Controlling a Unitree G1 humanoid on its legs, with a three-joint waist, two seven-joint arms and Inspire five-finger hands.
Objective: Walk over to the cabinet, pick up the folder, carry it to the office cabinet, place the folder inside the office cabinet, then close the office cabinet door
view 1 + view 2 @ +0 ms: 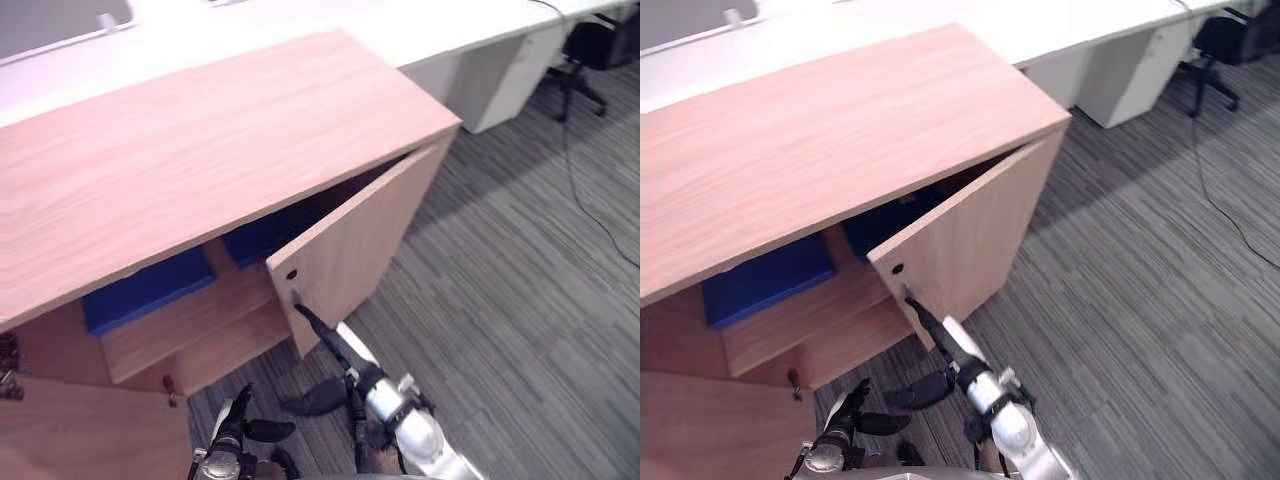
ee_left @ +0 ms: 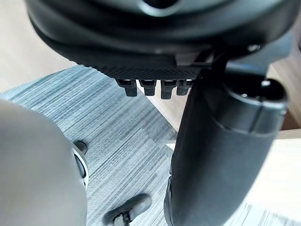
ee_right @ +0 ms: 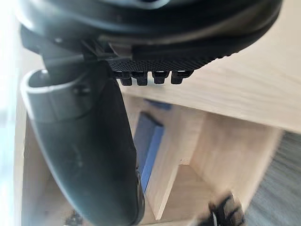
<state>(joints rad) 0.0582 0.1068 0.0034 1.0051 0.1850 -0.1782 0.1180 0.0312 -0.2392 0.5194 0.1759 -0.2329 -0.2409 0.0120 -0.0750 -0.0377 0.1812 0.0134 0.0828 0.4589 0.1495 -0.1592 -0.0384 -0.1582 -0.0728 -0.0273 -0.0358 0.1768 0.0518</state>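
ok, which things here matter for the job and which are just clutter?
Job:
office cabinet
its open right door
blue folder on the shelf inside
right hand, straight fingers at the door's edge

Just there:
white desks
office chair
left hand, idle, low

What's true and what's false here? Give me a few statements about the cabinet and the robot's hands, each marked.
The cabinet has its right door fully shut. False: it stands partly open.
A blue folder lies inside the cabinet. True.
The right hand grips the folder. False: its straight fingers reach the door's edge.
An office chair stands on the carpet. True.
The left hand holds nothing. True.
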